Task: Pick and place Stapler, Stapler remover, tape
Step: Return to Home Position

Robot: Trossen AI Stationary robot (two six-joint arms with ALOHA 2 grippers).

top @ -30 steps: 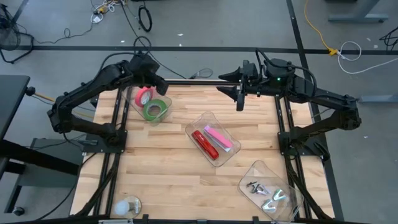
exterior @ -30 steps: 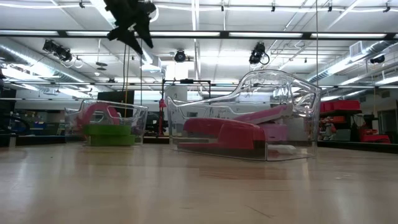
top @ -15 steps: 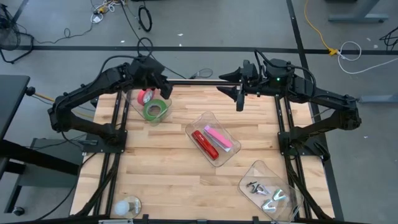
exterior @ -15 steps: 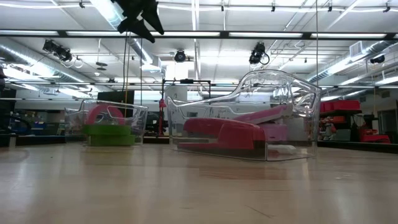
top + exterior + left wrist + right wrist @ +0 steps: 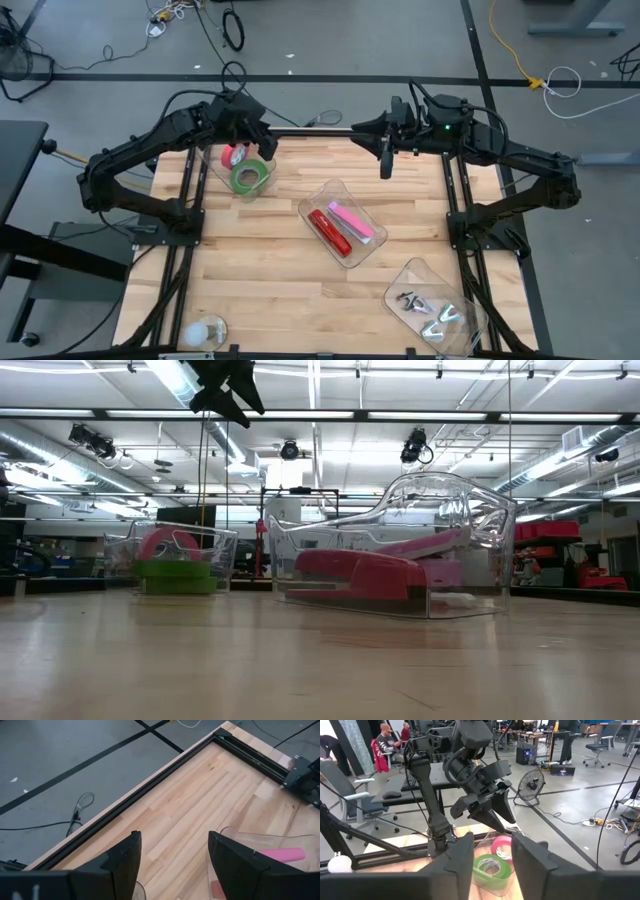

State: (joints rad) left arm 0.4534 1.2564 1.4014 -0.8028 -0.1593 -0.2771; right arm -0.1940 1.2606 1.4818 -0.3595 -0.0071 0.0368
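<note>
The sorting looks finished, and the step in hand is, by my judgement, the return to home. The pink tape lies beside a green tape in the top bin at the upper left of the high view. The pink stapler and a red stapler sit in the center bin. The staple removers are in the bottom bin at the lower right. The left gripper hangs high over the far edge of the top bin, clear of its rim, its 2 fingers spread apart with nothing between them. The right gripper is poised at upper centre, well apart from every bin, fingers likewise parted and empty, pointing sideways toward the left arm. The next move calls for folding both arms toward their bases without dipping, so that the left one passes above the top bin's walls.
</note>
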